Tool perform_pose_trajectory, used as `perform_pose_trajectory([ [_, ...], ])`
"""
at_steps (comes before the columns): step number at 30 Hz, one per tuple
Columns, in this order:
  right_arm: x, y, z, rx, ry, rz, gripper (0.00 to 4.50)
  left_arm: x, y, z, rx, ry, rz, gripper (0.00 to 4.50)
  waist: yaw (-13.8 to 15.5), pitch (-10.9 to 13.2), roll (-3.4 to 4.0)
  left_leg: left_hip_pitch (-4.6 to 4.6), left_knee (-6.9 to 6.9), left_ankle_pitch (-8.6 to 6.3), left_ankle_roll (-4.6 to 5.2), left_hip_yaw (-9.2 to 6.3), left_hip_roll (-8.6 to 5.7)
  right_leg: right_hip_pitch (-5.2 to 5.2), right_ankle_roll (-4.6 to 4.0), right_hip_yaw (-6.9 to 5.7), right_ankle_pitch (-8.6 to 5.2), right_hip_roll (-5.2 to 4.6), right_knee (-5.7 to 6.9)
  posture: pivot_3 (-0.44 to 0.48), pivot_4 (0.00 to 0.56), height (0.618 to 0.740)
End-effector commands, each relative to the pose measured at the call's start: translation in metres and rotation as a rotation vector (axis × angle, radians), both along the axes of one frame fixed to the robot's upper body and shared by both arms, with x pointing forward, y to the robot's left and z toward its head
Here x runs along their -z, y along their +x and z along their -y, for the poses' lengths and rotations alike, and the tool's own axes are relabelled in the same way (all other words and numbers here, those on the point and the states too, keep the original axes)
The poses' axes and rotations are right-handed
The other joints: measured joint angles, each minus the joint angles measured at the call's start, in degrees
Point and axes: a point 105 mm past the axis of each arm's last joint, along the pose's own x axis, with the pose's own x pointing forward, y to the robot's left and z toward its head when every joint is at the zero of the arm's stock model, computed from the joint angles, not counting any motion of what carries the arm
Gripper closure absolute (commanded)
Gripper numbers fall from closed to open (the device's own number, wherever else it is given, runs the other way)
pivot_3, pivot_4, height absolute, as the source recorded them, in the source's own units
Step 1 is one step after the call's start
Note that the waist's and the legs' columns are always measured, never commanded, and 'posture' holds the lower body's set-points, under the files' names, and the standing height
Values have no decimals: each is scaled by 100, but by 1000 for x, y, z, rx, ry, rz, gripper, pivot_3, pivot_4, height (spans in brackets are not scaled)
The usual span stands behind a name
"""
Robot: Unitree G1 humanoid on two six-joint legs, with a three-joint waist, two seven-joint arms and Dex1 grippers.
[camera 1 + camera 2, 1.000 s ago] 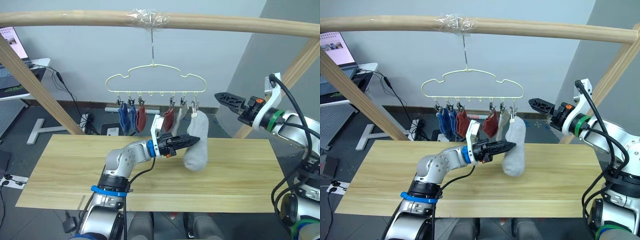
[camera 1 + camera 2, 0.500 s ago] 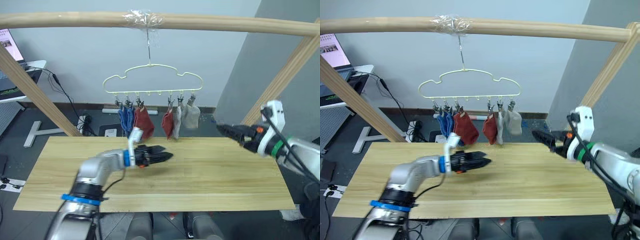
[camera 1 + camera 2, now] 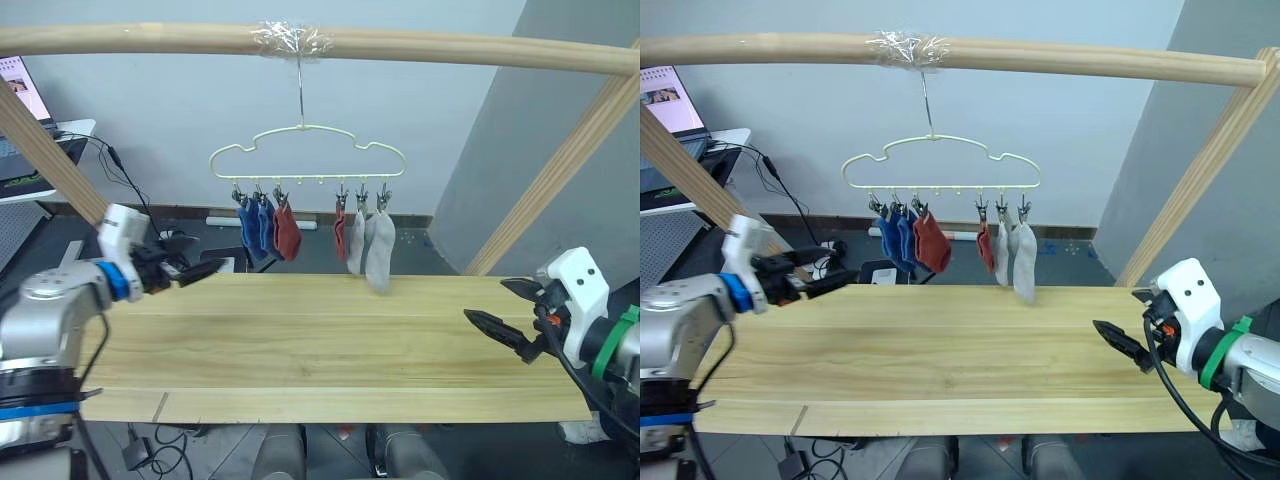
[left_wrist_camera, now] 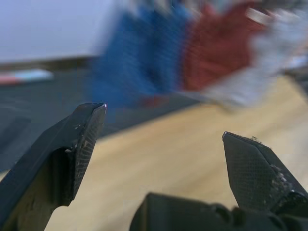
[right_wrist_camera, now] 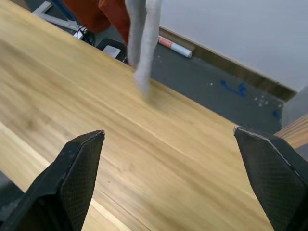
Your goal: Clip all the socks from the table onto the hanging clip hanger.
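Note:
The pale yellow clip hanger [image 3: 305, 152] hangs by its hook from the wooden pole. Clipped along it are two blue socks [image 3: 255, 225], two rust red socks [image 3: 287, 232] and two light grey socks [image 3: 380, 250]; the outer grey one reaches lowest. The light wood table [image 3: 330, 345] below carries no sock. My left gripper [image 3: 205, 268] is open and empty at the table's far left edge, well left of the hanger. In the left wrist view it [image 4: 162, 121] faces the blurred socks. My right gripper [image 3: 487, 302] is open and empty over the table's right end.
A round wooden pole [image 3: 430, 48] spans the top, held by slanted wooden posts [image 3: 560, 170] at both sides. A desk with a laptop [image 3: 20, 100] stands at the back left, with cables [image 3: 150, 225] on the floor behind the table.
My left gripper let go of the grey sock and pulled back far to the left. My right gripper dropped and withdrew to the right. The grey sock now hangs from its clip.

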Motion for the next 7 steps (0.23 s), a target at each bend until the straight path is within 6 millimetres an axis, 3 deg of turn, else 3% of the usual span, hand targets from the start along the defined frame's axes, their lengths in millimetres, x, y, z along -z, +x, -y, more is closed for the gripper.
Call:
perform_pose_trajectory([
  [1,-15,5,-1,13,18,92,0,14,-15,-32,-114,94,-49,18,-3,-1,0,5,0,0,0,8,0,1,0,4,0,-4,0,227,139,740],
  [7,-7,14,-7,-2,18,91,0,20,-13,-11,-55,42,-9,18,120,-17,-31,1,4,2,1,0,1,2,0,-11,1,-5,3,243,134,740],
])
